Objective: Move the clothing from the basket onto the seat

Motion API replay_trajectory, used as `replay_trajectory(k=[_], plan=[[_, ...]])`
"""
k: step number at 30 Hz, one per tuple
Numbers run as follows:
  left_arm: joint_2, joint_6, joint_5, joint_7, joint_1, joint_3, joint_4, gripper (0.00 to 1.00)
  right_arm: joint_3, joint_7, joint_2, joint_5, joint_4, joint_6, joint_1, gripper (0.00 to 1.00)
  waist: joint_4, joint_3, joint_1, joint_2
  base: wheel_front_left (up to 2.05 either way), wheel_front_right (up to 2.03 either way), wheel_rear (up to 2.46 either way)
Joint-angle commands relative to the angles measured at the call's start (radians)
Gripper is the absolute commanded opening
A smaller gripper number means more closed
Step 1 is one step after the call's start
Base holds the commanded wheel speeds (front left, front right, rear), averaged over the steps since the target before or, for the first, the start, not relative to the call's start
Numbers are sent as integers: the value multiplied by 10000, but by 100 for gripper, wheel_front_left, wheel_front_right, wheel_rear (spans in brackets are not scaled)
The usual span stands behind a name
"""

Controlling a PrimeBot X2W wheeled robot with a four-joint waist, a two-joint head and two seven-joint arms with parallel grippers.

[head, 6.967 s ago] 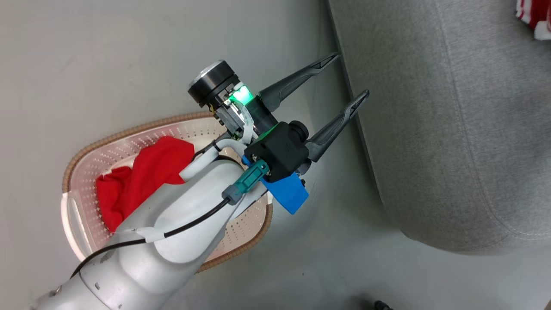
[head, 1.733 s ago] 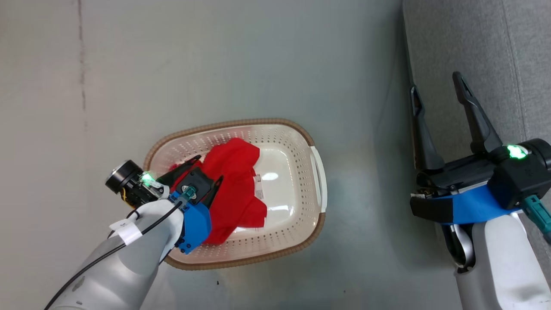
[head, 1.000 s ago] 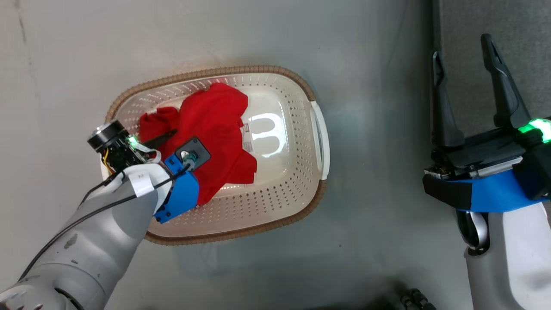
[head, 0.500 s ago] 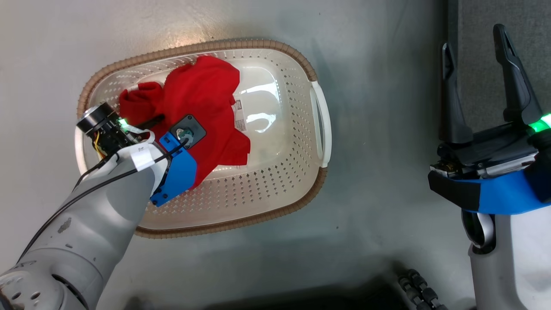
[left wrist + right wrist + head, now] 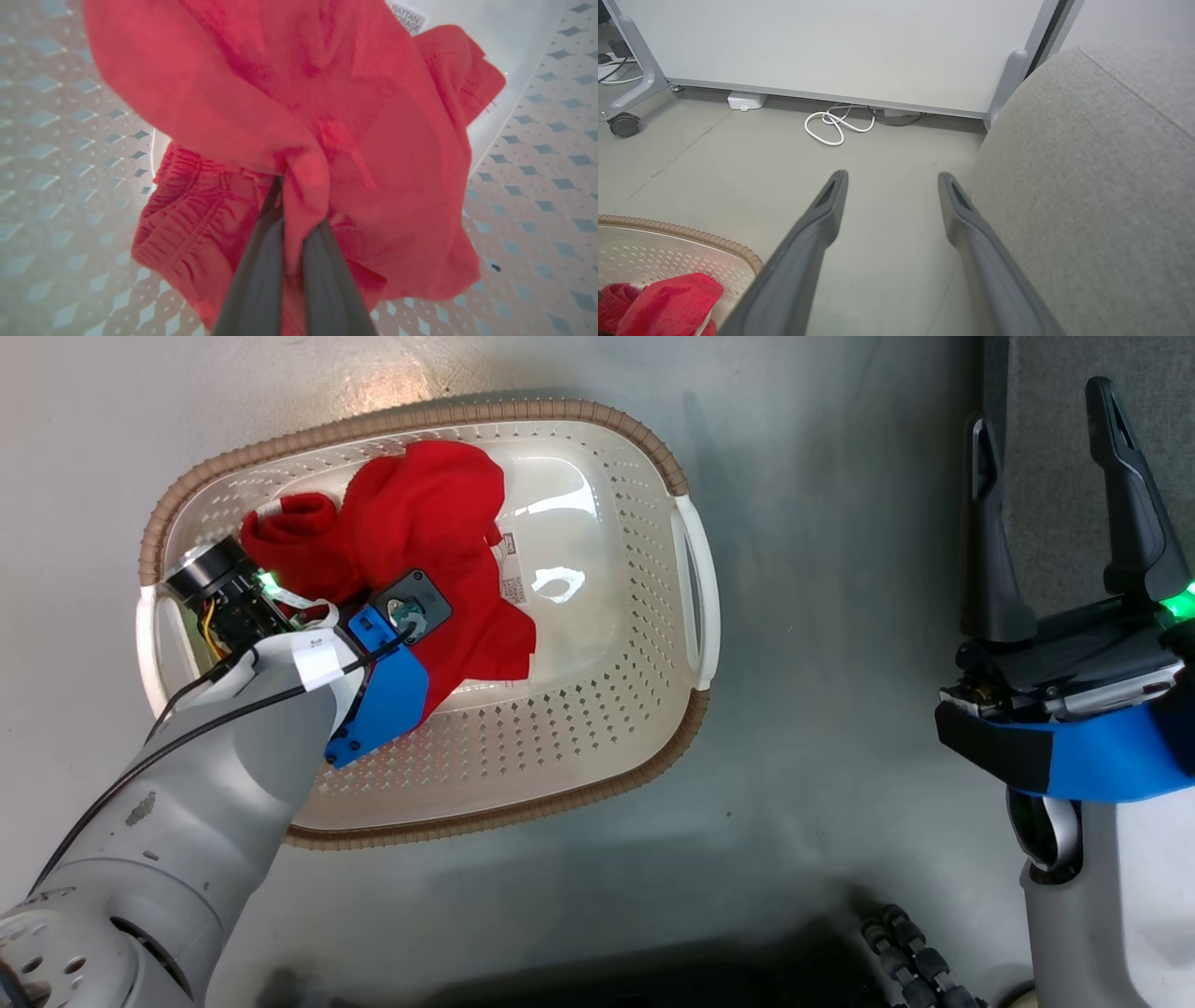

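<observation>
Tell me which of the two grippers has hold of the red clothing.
The left gripper: down in the basket, shut on a fold of the clothing. The right gripper stands open beside the seat, holding nothing.

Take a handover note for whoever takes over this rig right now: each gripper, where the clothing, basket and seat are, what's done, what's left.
The left gripper is shut on a fold of the red clothing, down inside the basket.
The right gripper is open and holds nothing; it is beside the edge of the seat.
The basket stands on the floor, left of the seat and apart from it.
Done: the grip is taken. The clothing is still in the basket.
Left: lift it out, carry it to the seat, release, then check the basket for more.
</observation>
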Motion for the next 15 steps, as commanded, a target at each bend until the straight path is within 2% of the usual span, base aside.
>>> replay_trajectory(k=[1, 12, 15], plan=[[3, -8, 23, -105, -185, -18, 22, 0, 2, -4, 18, 30, 15, 1, -210, 100, 15, -37, 0, 1, 0, 0, 0], [-219, -8, -242, -1006, 308, -56, -144, 0, 22, -4, 17, -10, 221, 1, -202, 100, 208, -748, 0, 1, 0, 0, 0], [-323, -8, -595, -1310, 468, -10, -225, 0, 46, -2, 15, -26, 305, 1, -204, 100, 288, -1108, 0, 1, 0, 0, 0]])
